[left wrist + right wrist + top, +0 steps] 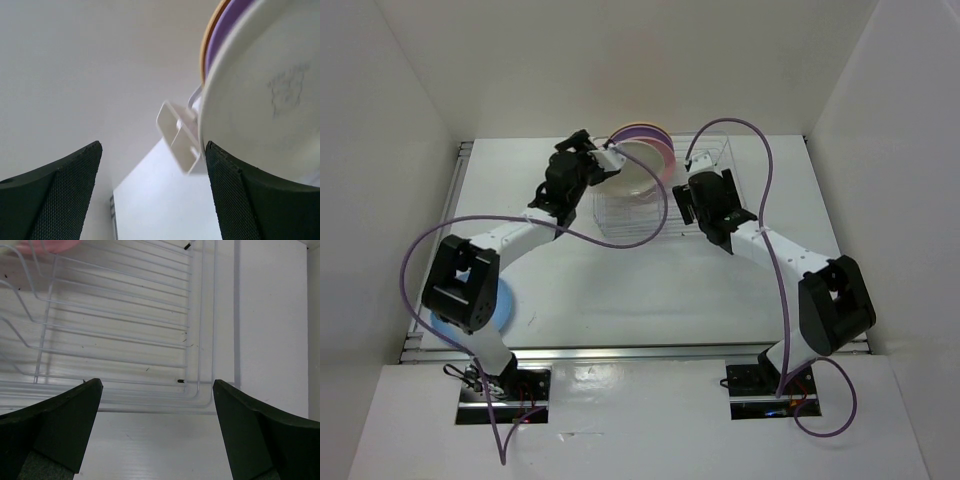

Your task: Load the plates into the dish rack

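White table (pixel 650 290), white walls (pixel 400 150) around, dish rack (pixel 630 222) at back; left gripper (pixel 152 146), right gripper (pixel 156 383), jaws apart

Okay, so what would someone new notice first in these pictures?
Four plates stand on edge in the dish rack at the far middle of the table, cream plate nearest, with the left pincer open beside it. One sky blue plate lies flat at the near left, partly under the left arm.
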Robot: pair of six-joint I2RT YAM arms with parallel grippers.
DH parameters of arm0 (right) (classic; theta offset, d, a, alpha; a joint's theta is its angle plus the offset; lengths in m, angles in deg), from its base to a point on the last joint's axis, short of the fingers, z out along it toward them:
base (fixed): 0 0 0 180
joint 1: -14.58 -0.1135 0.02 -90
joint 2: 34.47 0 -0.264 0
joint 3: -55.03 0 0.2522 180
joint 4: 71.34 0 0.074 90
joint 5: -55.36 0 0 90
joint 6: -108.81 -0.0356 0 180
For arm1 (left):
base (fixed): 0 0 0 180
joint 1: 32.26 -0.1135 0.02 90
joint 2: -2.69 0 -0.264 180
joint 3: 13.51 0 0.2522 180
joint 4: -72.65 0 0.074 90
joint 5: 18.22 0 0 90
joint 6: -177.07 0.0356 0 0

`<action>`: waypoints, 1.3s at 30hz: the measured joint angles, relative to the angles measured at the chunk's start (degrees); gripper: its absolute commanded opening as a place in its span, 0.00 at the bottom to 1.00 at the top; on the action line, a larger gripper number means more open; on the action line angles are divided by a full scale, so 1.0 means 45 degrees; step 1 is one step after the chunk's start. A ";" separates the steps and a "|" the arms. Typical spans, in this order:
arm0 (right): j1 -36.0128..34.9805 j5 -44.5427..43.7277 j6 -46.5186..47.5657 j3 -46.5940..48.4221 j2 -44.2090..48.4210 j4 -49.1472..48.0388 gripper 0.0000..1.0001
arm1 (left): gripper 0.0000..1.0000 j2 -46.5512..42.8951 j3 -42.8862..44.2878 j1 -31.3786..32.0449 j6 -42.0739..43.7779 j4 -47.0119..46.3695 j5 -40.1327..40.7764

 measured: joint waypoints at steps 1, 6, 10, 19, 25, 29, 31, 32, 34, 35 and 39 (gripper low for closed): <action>0.0015 -0.0073 0.0010 -0.0092 0.0053 -0.0058 1.00 | 0.90 -0.0335 -0.0272 -0.0180 -0.0301 0.0121 0.0063; 0.0058 -0.0481 0.0058 -0.0510 0.0495 -0.0466 1.00 | 0.88 -0.1904 -0.1477 -0.1982 -0.3031 0.1865 0.0272; 0.0063 -0.0593 0.0058 -0.0593 0.0670 -0.0690 1.00 | 0.88 -0.3133 -0.2123 -0.3745 -0.4449 0.3298 -0.0510; 0.0063 -0.0544 0.0049 -0.0617 0.0733 -0.0952 1.00 | 0.87 -0.3949 -0.2535 -0.3789 -0.5634 0.4163 -0.2642; 0.0063 -0.0549 0.0112 -0.0636 0.0889 -0.0962 1.00 | 0.87 -0.2948 -0.2093 -0.3803 -0.6183 0.4512 -0.3157; 0.0063 -0.0554 0.0199 -0.0636 0.1103 -0.0976 1.00 | 0.87 -0.2637 -0.1987 -0.4148 -0.6766 0.4629 -0.3322; 0.0063 -0.0554 0.0214 -0.0636 0.1137 -0.0986 1.00 | 0.87 -0.2239 -0.1433 -0.4614 -0.7072 0.5110 -0.3555; 0.0063 -0.0554 0.0238 -0.0636 0.1137 -0.0981 1.00 | 0.87 -0.1996 -0.1151 -0.4979 -0.7295 0.5289 -0.3716; 0.0063 -0.0539 0.0248 -0.0636 0.1137 -0.0971 1.00 | 0.87 -0.1753 -0.0889 -0.5853 -0.7514 0.5634 -0.4027; 0.0063 -0.0539 0.0248 -0.0636 0.1137 -0.0976 1.00 | 0.87 -0.1719 -0.0869 -0.6334 -0.7650 0.5887 -0.4187; 0.0063 -0.0500 0.0287 -0.0636 0.1137 -0.0971 1.00 | 0.87 -0.1705 -0.0869 -0.7606 -0.7514 0.6980 -0.4235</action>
